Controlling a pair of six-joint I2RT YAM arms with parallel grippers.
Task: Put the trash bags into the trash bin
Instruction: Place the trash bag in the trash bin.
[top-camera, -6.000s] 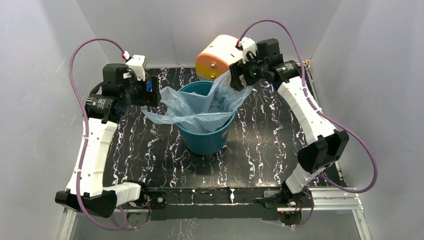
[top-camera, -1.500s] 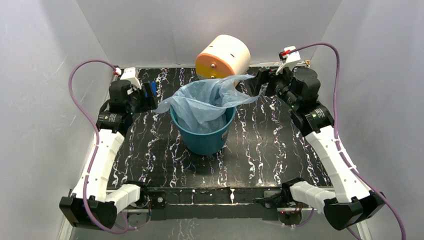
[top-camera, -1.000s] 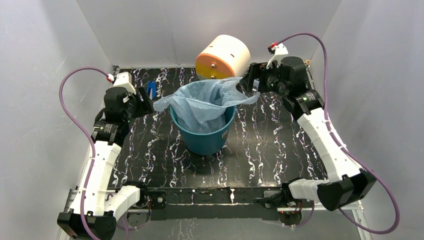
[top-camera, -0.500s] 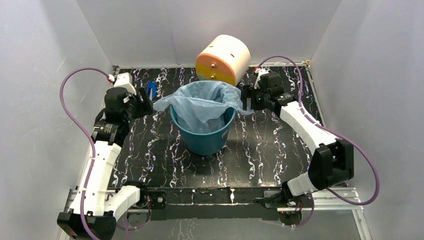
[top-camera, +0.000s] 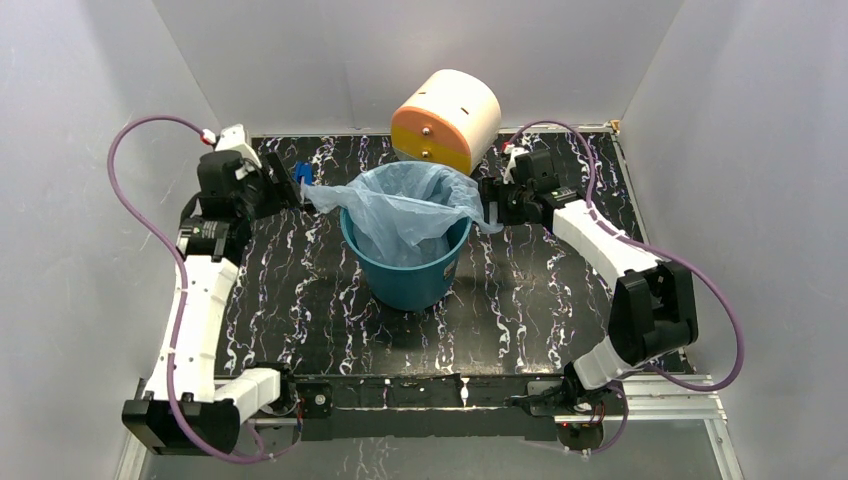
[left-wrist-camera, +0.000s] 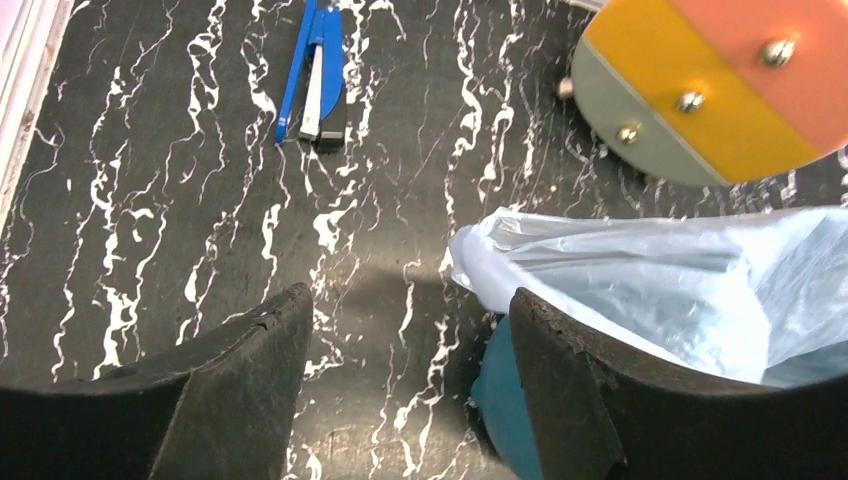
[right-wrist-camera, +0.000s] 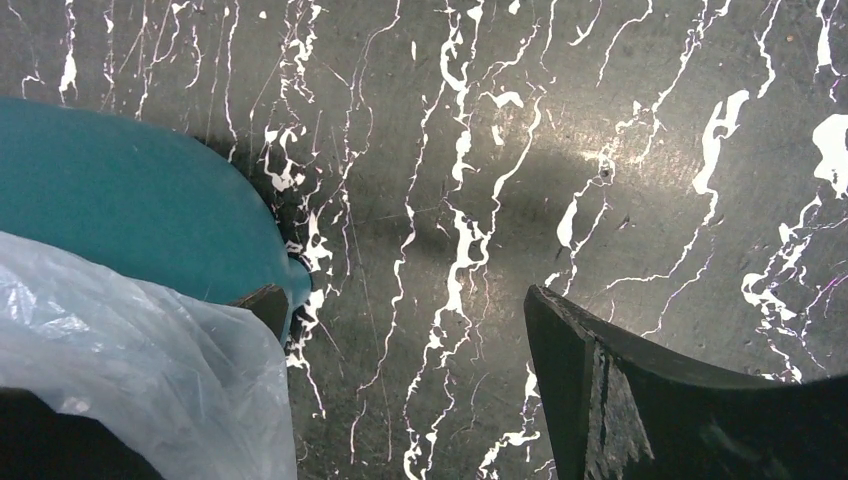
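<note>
**Top view.** Bag (top-camera: 400, 205) seated in bin (top-camera: 410, 280) at mid-worktop (top-camera: 300, 310). Its body hangs inside and its mouth is only partly over the rim. The loose film runs left to right: one corner juts off the rim toward the left claw (top-camera: 292, 186), and the opposite hem hangs outside the rim at the right claw (top-camera: 490, 207). Both claws are spread and pinch nothing.

**Left wrist view.** The corner lies just beyond one finger (left-wrist-camera: 570, 370); contact cannot be told.

**Right wrist view.** The hem drapes over one finger (right-wrist-camera: 268, 305), so the right arm is nearer.

**Judged next step.** Tuck the hem around the rim. The thin film may snag on a finger.
</note>
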